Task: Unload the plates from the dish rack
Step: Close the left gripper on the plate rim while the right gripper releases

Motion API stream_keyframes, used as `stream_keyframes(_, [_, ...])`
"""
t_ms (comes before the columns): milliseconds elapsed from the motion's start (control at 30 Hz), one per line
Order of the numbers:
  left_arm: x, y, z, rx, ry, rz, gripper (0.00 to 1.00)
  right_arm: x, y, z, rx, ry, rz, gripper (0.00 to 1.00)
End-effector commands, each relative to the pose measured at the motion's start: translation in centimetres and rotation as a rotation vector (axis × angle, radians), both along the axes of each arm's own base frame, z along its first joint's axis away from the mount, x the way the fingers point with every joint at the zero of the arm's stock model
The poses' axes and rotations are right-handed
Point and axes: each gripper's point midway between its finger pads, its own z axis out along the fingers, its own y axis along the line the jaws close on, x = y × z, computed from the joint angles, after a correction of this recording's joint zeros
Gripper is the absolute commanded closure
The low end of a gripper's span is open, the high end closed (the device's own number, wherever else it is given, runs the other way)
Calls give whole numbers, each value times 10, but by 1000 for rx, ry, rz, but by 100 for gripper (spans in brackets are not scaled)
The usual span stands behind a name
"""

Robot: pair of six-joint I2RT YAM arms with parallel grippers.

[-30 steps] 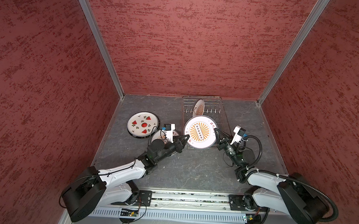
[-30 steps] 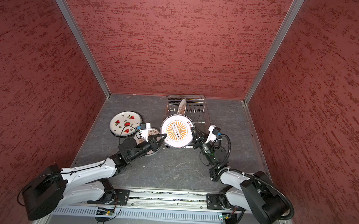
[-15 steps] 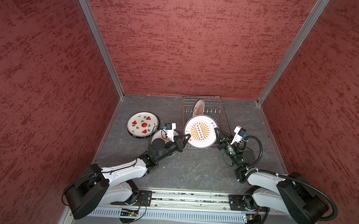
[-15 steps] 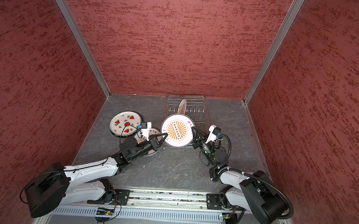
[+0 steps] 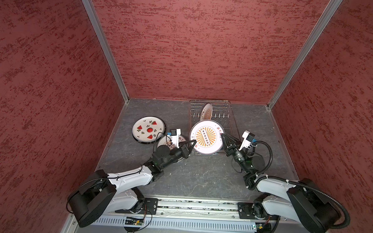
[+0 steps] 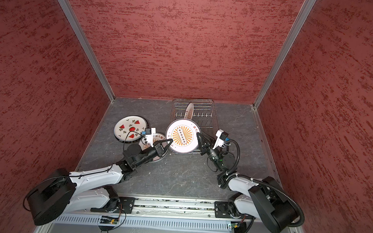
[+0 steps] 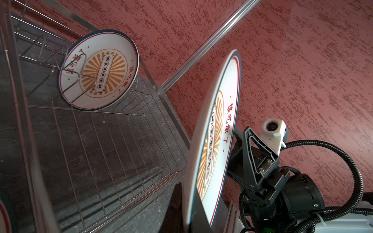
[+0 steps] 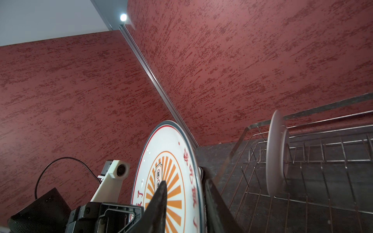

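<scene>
A white plate with an orange sunburst (image 5: pixel 206 137) (image 6: pixel 182 136) hangs tilted over the near end of the dish rack (image 5: pixel 228 123) (image 6: pixel 211 120). My left gripper (image 5: pixel 192 142) (image 6: pixel 169 141) (image 7: pixel 188 217) is shut on its left rim. My right gripper (image 5: pixel 223 137) (image 6: pixel 198 136) (image 8: pixel 184 181) straddles the right rim with its jaws parted, one finger before the face and one behind. In the wrist views the held plate (image 7: pixel 214 141) (image 8: pixel 171 161) shows nearly edge-on. A second sunburst plate (image 5: pixel 207 111) (image 6: pixel 189 110) (image 7: pixel 99 69) (image 8: pixel 276 153) stands upright among the rack's prongs.
A watermelon plate (image 5: pixel 148 129) (image 6: pixel 130 127) lies flat on the grey table left of the rack. Another plate (image 5: pixel 164 143) (image 6: pixel 161 137) lies beside it, partly under my left wrist. Red walls close in the left, back and right. The arms' rail (image 5: pixel 196 206) runs along the front.
The right gripper's jaws have parted from the plate's right rim. The left gripper has closed onto the left rim. The plate has barely moved.
</scene>
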Motion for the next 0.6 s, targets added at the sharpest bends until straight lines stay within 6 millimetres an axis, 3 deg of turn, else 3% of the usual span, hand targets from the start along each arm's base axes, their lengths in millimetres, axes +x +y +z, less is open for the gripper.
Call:
stream_keyframes(0, [1,13,20,-84,-49,38,100,0,11,14,-8,-38,44,50])
stream_keyframes(67, [1,17,21,-88,-52,46,100,2,15,14,-13,-28,58,36])
stream_keyframes(133, [-1,19,22,-92,-58,47,100,5,16,12,-1,-10,60,7])
stream_keyframes(167, [-2,20,23,-94,-60,50,100,6,15,12,5,-4,58,1])
stream_keyframes(367, [-1,28,22,-106,-64,72,100,3,6,13,34,-24,21,1])
stream_keyframes(567, [4,40,20,-132,-51,112,100,-1,21,10,-39,-42,90,3])
